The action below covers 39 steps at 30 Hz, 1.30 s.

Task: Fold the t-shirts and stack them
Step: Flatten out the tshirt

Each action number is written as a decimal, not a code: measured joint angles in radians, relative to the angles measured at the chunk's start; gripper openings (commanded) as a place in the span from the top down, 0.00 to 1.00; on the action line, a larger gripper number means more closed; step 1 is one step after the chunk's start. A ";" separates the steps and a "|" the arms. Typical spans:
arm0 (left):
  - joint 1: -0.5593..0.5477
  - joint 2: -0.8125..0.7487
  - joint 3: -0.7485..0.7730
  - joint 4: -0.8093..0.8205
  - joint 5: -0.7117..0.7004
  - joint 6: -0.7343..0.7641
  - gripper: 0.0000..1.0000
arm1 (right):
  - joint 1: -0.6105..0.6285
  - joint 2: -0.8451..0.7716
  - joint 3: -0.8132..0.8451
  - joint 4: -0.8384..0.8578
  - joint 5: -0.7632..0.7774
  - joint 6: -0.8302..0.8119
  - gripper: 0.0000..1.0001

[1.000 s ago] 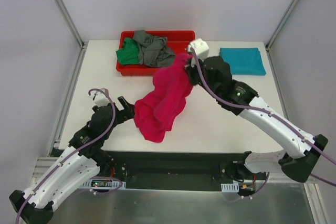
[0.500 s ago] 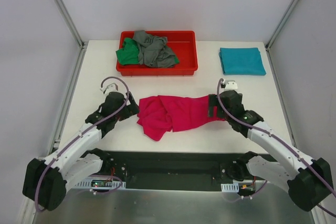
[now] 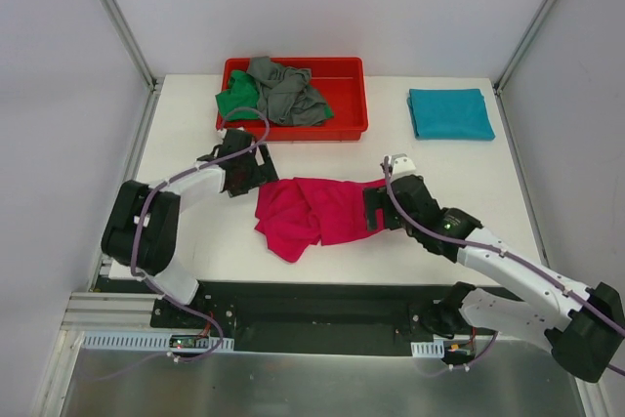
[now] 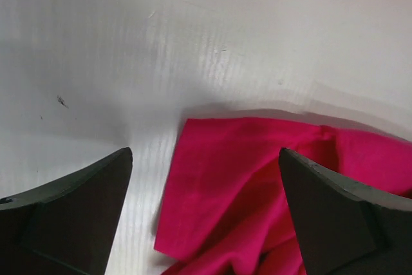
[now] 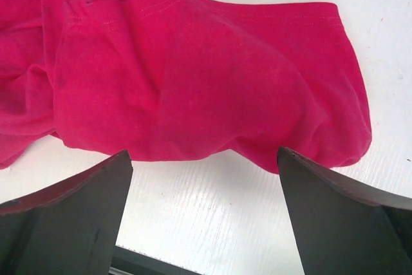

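A magenta-pink t-shirt (image 3: 317,212) lies crumpled in a wide strip on the white table (image 3: 195,241). My left gripper (image 3: 252,173) stands open at its far left corner; in the left wrist view the pink cloth (image 4: 244,178) lies between and beyond that gripper's (image 4: 206,214) fingers. My right gripper (image 3: 374,209) is open at the shirt's right end; in the right wrist view the shirt (image 5: 206,75) lies just ahead of that gripper (image 5: 205,214), with bare table between the fingers. A green t-shirt (image 3: 232,103) and a grey t-shirt (image 3: 288,93) sit bunched in the tray. A teal t-shirt (image 3: 449,112) lies folded at the back right.
The red plastic tray (image 3: 344,95) stands at the back centre, its right half bare. Metal frame posts (image 3: 117,17) rise at both back corners. The table's dark front edge (image 3: 322,290) runs just behind the arm bases.
The right gripper let go of the pink shirt, which dropped from a raised bunch near the tray to lie flat. The right arm came down to its right end; the left arm swung to its far left corner.
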<state>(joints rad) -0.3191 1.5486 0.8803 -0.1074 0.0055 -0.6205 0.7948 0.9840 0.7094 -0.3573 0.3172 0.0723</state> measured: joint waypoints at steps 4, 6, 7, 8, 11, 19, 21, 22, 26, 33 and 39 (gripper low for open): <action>-0.002 0.108 0.053 -0.003 0.002 -0.004 0.05 | 0.003 -0.053 -0.026 -0.005 -0.006 0.022 0.04; -0.003 0.148 0.094 0.000 -0.007 -0.005 0.09 | 0.003 -0.092 -0.050 -0.006 -0.007 0.035 0.04; -0.007 0.174 0.113 -0.002 -0.014 -0.005 0.11 | 0.003 -0.107 -0.060 -0.007 -0.006 0.042 0.04; -0.010 0.188 0.134 0.001 -0.014 -0.005 0.13 | 0.004 -0.126 -0.076 -0.006 -0.006 0.052 0.04; -0.026 0.222 0.167 0.011 -0.020 -0.005 0.16 | 0.004 -0.157 -0.109 -0.008 -0.001 0.071 0.04; -0.151 0.192 0.111 0.028 -0.099 0.000 0.25 | 0.004 -0.194 -0.134 -0.020 0.011 0.092 0.04; -0.185 0.180 0.096 0.015 -0.140 -0.005 0.36 | 0.004 -0.197 -0.134 -0.020 0.010 0.093 0.04; -0.196 0.180 0.096 0.005 -0.159 -0.007 0.44 | 0.004 -0.198 -0.134 -0.020 0.010 0.093 0.04; -0.210 0.203 0.123 -0.053 -0.217 -0.022 0.72 | 0.004 -0.198 -0.136 -0.020 0.009 0.095 0.04; -0.210 0.220 0.146 -0.089 -0.250 -0.029 1.00 | 0.004 -0.198 -0.138 -0.019 0.007 0.092 0.04; -0.210 0.140 0.077 -0.117 -0.277 -0.029 1.00 | 0.038 -0.080 -0.091 -0.017 -0.002 0.071 0.03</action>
<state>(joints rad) -0.5293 1.6886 0.9573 -0.2245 -0.2710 -0.6491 0.8326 0.9043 0.6182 -0.3744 0.3153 0.1432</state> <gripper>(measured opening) 0.009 0.962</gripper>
